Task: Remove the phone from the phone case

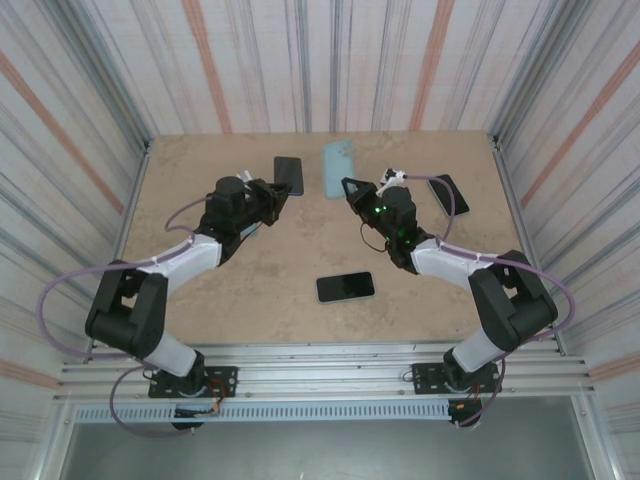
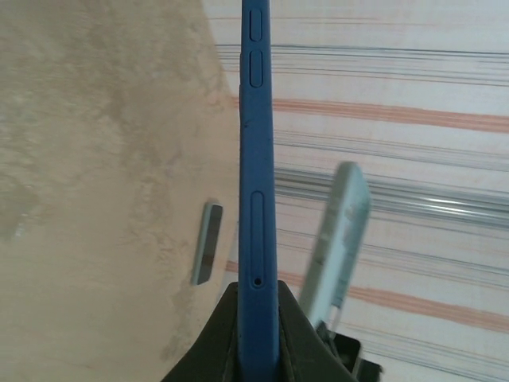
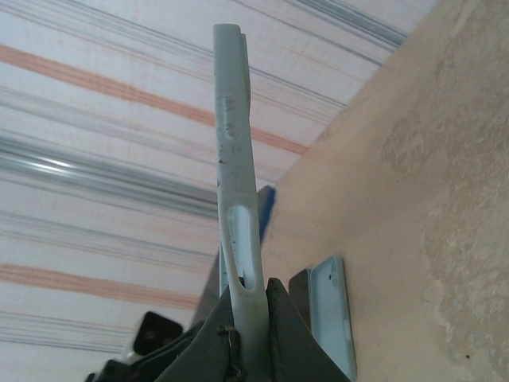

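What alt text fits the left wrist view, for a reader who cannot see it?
A blue phone stands edge-on, clamped in the left gripper. Behind it, to the right, a pale green case is held up against a striped wall; the tan table lies left.

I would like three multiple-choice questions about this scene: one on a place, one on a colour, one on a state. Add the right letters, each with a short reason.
1. Where does the dark-screen phone nearest the arm bases lie?
A) on the table, between the arms
B) left of the left arm
C) against the far wall

2. What colour is the device in the left gripper?
A) red
B) blue
C) yellow

3. How is the right gripper?
A) open above the table
B) shut on nothing
C) shut on the pale case

Key: 1 A, it lies flat between the two arms; 2 B, its edge with buttons is blue; 3 C, the fingers clamp the case's lower end.
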You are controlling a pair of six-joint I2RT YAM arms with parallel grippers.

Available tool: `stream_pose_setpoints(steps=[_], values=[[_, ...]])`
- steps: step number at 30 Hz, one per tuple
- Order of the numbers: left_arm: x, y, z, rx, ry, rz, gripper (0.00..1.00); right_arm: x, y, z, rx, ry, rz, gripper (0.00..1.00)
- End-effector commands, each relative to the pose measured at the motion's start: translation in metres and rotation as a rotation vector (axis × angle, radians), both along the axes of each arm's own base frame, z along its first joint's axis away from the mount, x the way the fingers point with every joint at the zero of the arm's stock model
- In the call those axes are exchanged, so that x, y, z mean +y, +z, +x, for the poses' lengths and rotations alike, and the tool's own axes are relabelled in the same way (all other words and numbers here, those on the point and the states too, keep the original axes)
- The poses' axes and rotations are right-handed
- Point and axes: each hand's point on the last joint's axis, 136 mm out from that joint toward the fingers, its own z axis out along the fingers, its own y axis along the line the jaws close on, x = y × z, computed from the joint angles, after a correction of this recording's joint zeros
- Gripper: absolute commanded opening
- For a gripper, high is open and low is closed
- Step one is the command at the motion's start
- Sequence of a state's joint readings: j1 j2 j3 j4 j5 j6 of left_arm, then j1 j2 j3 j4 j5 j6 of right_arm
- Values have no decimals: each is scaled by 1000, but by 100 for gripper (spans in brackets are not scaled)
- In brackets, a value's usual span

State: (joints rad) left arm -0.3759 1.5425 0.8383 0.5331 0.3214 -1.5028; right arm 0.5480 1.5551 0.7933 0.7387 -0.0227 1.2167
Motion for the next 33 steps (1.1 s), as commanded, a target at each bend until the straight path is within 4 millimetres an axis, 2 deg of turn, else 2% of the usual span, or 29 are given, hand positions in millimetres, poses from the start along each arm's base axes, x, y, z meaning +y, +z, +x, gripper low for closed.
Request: stream_pose_setpoints(steps=[1,8,17,20,28,33], values=[[-2,16,9,-118,-34,-24,6,3,-7,-6,2,3,-32,4],[4,-28,27,-53,-29,-4,4,8,-21,-12,34,9,-48,4],[5,-58,43,-4,-55,17,4,11,-35,-16,62,12,-61,4],[12,-73,44,50,-41,67,3,14,-40,-16,73,16,-59,4],[16,-88,52,90,-47,87,3,23,-46,-16,84,36,-49,4],[17,-100,50,119,-55,88,4,25,-53,-15,99,35,-54,4]])
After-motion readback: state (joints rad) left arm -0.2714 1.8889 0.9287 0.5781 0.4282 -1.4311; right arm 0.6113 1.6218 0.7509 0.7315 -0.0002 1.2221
